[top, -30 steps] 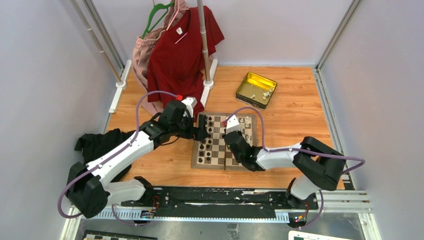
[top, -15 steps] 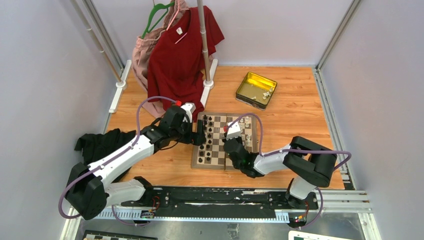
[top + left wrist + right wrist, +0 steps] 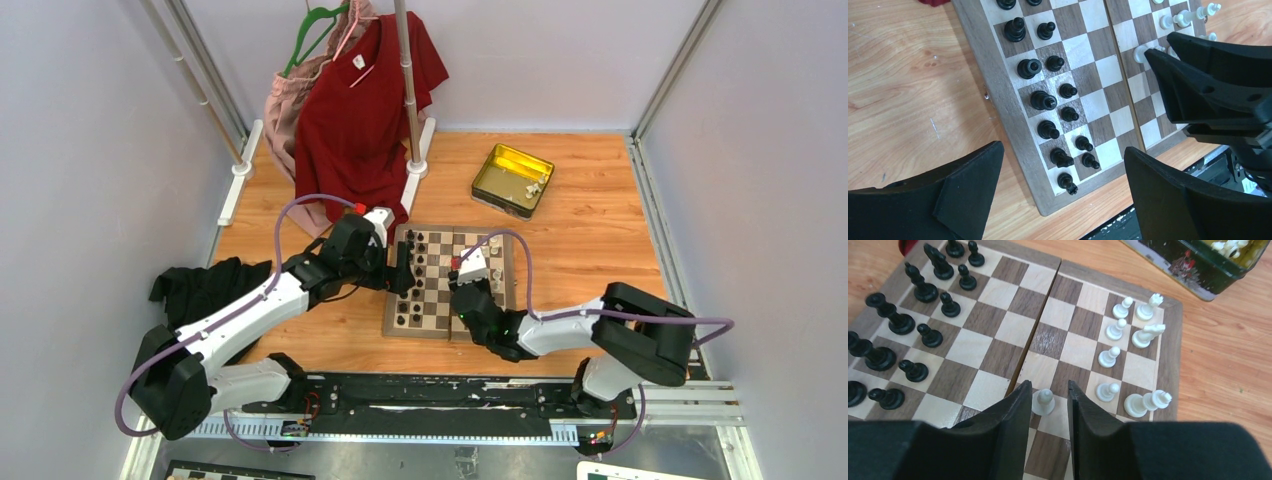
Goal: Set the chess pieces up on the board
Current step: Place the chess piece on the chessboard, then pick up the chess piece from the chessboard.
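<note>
Checking right gripper (image 3: 1048,386): jaws apart, straddling one small cream-white pawn (image 3: 1043,401). Not clamped, a sliver of gap shows on its right side. The pawn stands upright on its own on the square wooden chessboard of light and dark brown squares (image 3: 1171,355), just right of the centre fold seam and apart from the other white pawns.

Rest of the small cream-white chess pieces (image 3: 1115,329): four pawns in one column, with a few taller pieces in the outer column by the board's right border. A few more white ones lie in the shiny gold rectangular tin (image 3: 505,165), which sits on the wooden tabletop (image 3: 600,240) beyond the board's far right corner, not touching it.

Small black chess figures (image 3: 923,290) fill two columns on the board's left side.

Left gripper (image 3: 1062,150): jaws wide apart, nothing between them, hovering over the board's left edge above the black rows.

Red shirt (image 3: 360,110) hangs on the rack at the back. Black cloth (image 3: 200,285) is heaped beside the left arm.
</note>
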{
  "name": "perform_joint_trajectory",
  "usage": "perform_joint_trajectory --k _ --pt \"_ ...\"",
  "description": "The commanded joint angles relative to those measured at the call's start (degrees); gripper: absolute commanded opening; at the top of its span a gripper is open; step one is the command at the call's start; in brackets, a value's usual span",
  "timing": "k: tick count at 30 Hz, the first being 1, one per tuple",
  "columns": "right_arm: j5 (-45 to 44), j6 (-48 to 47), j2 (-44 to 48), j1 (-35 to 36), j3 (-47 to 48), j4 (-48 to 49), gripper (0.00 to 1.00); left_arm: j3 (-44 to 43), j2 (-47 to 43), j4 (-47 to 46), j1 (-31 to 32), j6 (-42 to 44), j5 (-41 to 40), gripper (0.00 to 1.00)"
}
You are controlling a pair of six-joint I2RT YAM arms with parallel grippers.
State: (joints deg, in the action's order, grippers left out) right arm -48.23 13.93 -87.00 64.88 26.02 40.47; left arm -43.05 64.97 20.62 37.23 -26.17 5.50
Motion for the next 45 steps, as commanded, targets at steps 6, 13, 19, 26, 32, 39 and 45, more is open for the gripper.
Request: perform_joint_trajectory --k 6,13,19,26,32,39,45 --pt "-0.6 -4.2 9.4 0.8 5.9 -12.0 0.38 -4.0 -0.5 0.0 0.7 -0.6 -0.8 0.96" --pt "0.9 -4.4 12.8 -1.7 14.2 -23.5 0.35 -6.3 -1.7 2.1 0.8 -0.9 -1.7 0.96" --pt "12.6 7.4 6.8 -12.1 33.9 -57.5 0.27 -6.8 -3.1 4.0 0.8 -0.6 -2.1 0.96" --pt "27.1 11.3 -1.9 -18.8 43.6 -69.3 0.26 -6.5 -3.9 4.7 0.7 0.3 -2.3 0.96" --pt "35.1 12.9 -6.8 -19.5 46.6 -73.5 0.27 -6.7 -3.9 4.9 0.7 1.0 -2.6 0.96" --pt "40.1 15.1 -7.7 -19.4 46.0 -76.5 0.27 -6.0 -4.2 4.9 0.8 1.3 -2.9 0.97" --pt "40.8 15.7 -7.0 -19.1 43.5 -76.8 0.28 -5.4 -3.9 4.3 0.7 1.2 -2.7 0.97"
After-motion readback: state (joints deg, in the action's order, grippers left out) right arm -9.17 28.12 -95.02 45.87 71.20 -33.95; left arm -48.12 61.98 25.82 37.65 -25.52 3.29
